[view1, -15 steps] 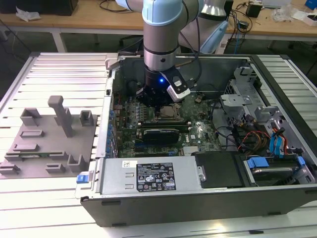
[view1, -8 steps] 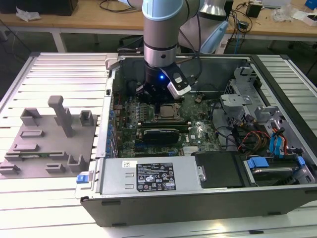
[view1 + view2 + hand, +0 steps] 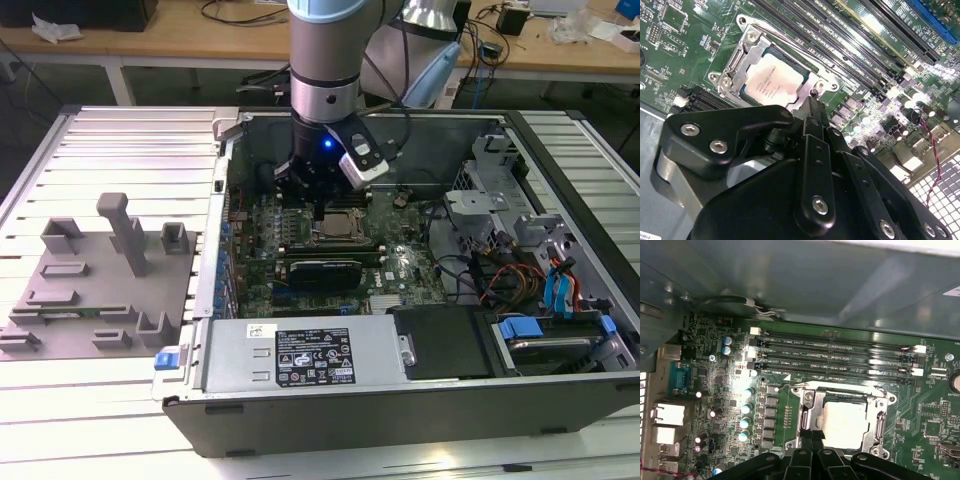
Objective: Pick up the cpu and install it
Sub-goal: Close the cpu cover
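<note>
I'm counting one arm, one gripper [image 3: 318, 211], one cpu [image 3: 774, 82] and one socket frame [image 3: 740, 55], all inside one open computer case [image 3: 400, 412]. The cpu is lying flat within the socket frame. It is a pale silver-white square with faint print on its lid and a thin darker rim showing around it.

The gripper is hanging directly over the socket frame. Its two dark fingers [image 3: 806, 436] are pressing together at the tips, with nothing gripped between them. The tips are sitting at the cpu's near edge, and I can't tell whether they are touching it.

The first wrist view is showing four long memory slots [image 3: 835, 354] running just beside the socket frame. The second wrist view is looking along the gripper's black linkage and catching the cpu's lid at a slant. The exterior view is taking in the wider room. In it, one grey fixture tray [image 3: 90, 290] is lying outside the case, well apart from the socket frame. One silver power supply [image 3: 300, 355] is sitting inside the case, also apart from the socket frame.
</note>
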You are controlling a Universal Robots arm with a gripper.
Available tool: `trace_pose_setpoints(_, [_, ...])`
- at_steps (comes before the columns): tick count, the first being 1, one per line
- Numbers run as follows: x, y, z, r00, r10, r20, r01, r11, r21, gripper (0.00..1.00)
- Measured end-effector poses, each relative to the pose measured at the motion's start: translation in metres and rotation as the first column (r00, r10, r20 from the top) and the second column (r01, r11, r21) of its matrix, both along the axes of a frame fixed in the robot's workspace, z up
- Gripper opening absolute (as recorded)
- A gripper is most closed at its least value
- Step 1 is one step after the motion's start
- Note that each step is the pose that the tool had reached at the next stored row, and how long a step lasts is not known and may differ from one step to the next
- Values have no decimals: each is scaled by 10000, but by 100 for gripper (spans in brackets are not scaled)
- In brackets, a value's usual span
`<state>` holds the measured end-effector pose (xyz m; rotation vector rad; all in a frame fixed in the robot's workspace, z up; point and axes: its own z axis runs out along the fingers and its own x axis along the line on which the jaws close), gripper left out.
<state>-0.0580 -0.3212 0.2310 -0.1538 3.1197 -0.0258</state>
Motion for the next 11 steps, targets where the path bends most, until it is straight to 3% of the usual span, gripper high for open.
trace_pose_setpoints(11, [266, 0, 0, 10000, -1, 1, 1, 10000, 1, 11])
